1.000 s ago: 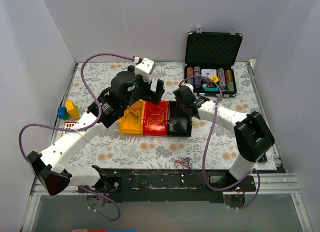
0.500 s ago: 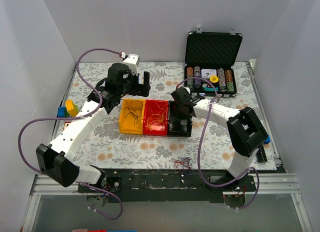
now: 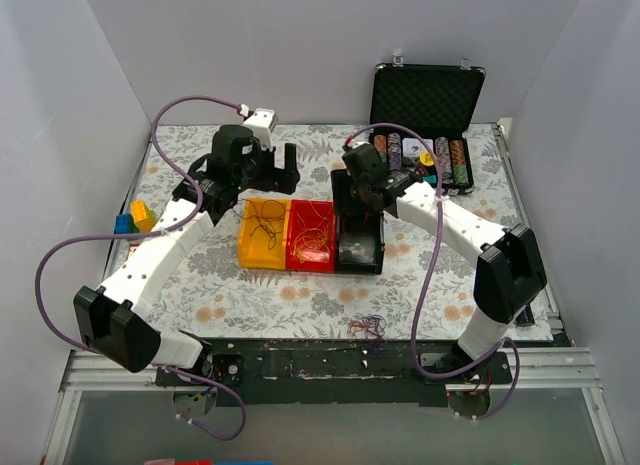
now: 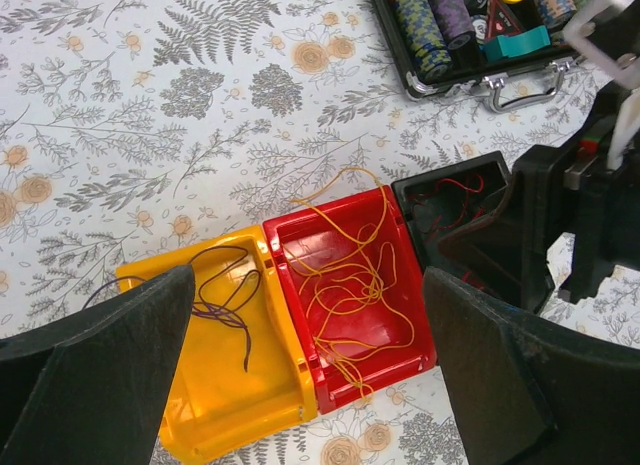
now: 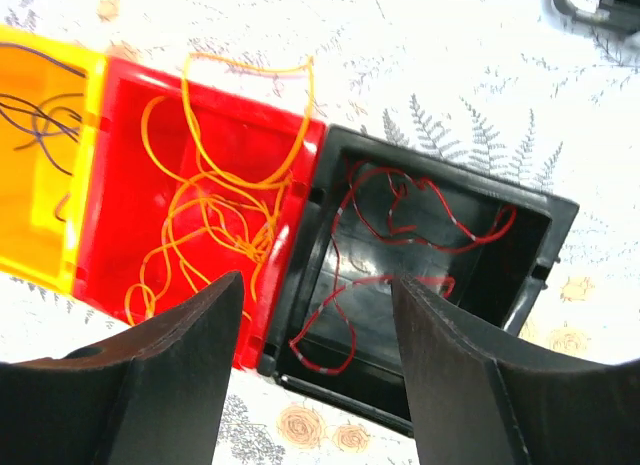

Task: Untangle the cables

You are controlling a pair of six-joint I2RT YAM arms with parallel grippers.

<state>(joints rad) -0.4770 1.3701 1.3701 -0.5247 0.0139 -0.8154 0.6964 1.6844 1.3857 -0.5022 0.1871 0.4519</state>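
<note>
Three small bins stand in a row mid-table. The yellow bin (image 3: 250, 253) holds dark purple cables (image 4: 215, 295). Yellow cables (image 4: 350, 275) lie in the red bin (image 3: 312, 259), and a red cable (image 5: 400, 210) lies in the black bin (image 3: 362, 255). My left gripper (image 3: 274, 177) hangs wide open behind the yellow and red bins, with nothing between its fingers. Above the black bin, my right gripper (image 5: 318, 283) is open and empty. A small tangle of dark and red cables (image 3: 367, 326) lies at the table's front edge.
An open black case of poker chips (image 3: 420, 155) stands at the back right, just behind the right arm. Yellow and blue blocks (image 3: 135, 220) sit at the left edge. White walls enclose the flowered tablecloth (image 3: 250, 295).
My right gripper has opened and lifted back from the black bin, leaving the red cable inside. The left arm drew back from over the bins and came down a little.
</note>
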